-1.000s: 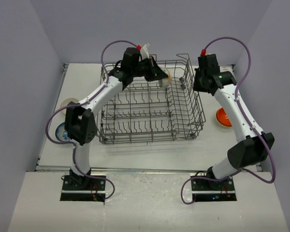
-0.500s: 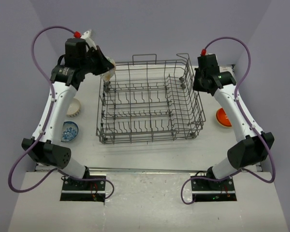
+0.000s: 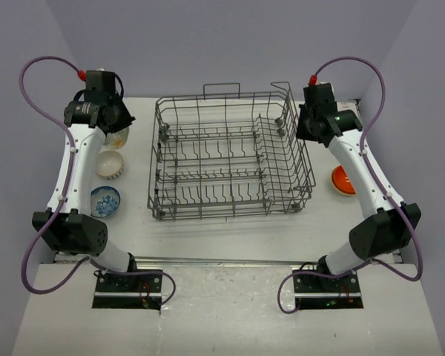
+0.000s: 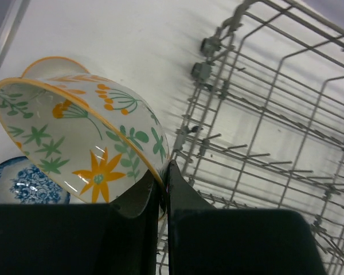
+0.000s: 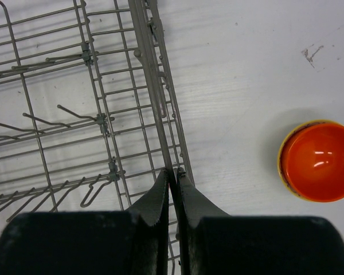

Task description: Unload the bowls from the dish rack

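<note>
Four bowls are in view, all outside the dish rack (image 3: 230,159).

1. Left tool (image 4: 165,173): closed on the rim of the floral bowl (image 4: 74,137), with the rim edge seated in the narrow slit between the two fingers. This bowl is white with an orange rim, green leaves and orange flowers. It is tilted, and in the left wrist view its body extends up and to the left of the tool. In the top view it hangs at the far left of the bench (image 3: 230,230), left of the rack's far left corner and apart from the wire. Whether its foot touches the bench cannot be told.

2. Bowls near the left tool: a pale bowl (image 3: 110,165) stands upright on the bench just nearer than the floral bowl. A blue-patterned bowl (image 3: 105,202) stands nearer again. Both lie left of the rack and apart from each other.

3. Right tool (image 5: 173,182): fully closed, fingers pressed together, and no bowl is held. The fingertips sit at the top rail of the rack's right wall. Whether the rail wire is pinched between them cannot be told.

4. Orange bowl (image 5: 318,160): upright on the bench, right of the rack and well apart from the right tool.

5. Dish rack: stands at the centre of the bench between the two arms.
</note>
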You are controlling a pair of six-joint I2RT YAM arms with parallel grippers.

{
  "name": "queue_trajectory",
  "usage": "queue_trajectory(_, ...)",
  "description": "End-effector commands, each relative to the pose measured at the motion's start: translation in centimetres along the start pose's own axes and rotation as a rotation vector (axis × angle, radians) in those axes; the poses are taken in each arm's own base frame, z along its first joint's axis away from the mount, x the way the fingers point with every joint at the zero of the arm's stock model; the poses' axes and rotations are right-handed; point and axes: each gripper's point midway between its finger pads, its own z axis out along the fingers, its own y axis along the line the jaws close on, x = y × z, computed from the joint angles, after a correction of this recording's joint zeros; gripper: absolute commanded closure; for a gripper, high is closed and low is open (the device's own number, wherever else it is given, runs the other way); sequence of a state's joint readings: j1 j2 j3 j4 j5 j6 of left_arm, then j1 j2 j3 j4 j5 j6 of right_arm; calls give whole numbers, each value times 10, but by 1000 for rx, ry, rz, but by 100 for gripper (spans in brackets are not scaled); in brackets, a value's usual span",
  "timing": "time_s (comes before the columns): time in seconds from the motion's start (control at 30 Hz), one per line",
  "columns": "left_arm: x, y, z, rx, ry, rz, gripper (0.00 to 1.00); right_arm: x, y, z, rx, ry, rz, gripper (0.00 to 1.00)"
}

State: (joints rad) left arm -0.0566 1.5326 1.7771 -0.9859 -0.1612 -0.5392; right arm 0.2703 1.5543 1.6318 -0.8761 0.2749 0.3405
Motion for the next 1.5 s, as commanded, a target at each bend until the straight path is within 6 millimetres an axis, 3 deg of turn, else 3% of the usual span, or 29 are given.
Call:
queue_trajectory(0.0, -9, 25, 20, -122, -20, -21, 100, 26, 2, 12, 12, 87, 20, 100)
queue_trajectory(0.07, -4, 33, 36, -164, 23, -25, 100, 25, 2, 12, 9, 80, 24, 100)
queue_trajectory(0.23, -7, 44, 50, -230, 30, -15, 100, 23, 1, 9, 7, 75, 25, 100)
queue_trajectory(0.33, 2, 67, 57, -304, 55, -25, 100, 22, 3, 8, 2, 72, 25, 100)
queue_trajectory(0.47, 21, 89, 46, -387, 72, -38, 100, 22, 3, 9, 1, 77, 25, 100)
queue_trajectory(0.6, 65, 114, 36, -453, 133, -52, 100, 24, 4, 10, -1, 87, 23, 100)
queue_trajectory(0.77, 97, 129, 22, -483, 180, -61, 100, 27, 5, 10, -13, 94, 27, 100)
queue_trajectory(1.07, 130, 157, 9, -561, 214, -46, 100, 32, 7, 6, -36, 98, 34, 100)
queue_trajectory(1.2, 148, 169, 12, -591, 261, -44, 100, 30, 8, 4, -38, 91, 36, 100)
queue_trajectory(1.47, 158, 177, 33, -607, 306, -56, 100, 26, 7, -3, -45, 66, 42, 100)
